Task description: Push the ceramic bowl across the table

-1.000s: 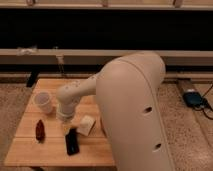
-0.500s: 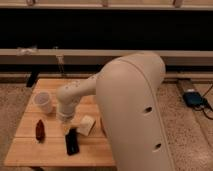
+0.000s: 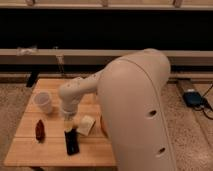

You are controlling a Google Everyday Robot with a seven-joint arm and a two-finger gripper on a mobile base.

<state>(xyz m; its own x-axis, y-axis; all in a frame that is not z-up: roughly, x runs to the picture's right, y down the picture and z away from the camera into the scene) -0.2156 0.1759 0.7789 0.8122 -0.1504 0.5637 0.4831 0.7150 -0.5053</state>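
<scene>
Ceramic bowl (image 3: 102, 126) mostly hidden behind arm (image 3: 135, 110); gripper (image 3: 69, 125) over black object (image 3: 72, 141), grip unclear; white cup (image 3: 43, 102) well apart.

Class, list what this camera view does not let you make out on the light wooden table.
Round orange-red ceramic bowl: camera view, only a thin sliver shows; the robot's big white arm hides the rest.
Light wooden plank table: its right part lies behind that arm.
White gripper, low over the table's front middle: contact with anything cannot be told.
Small dark red object at front left: too small to identify.
</scene>
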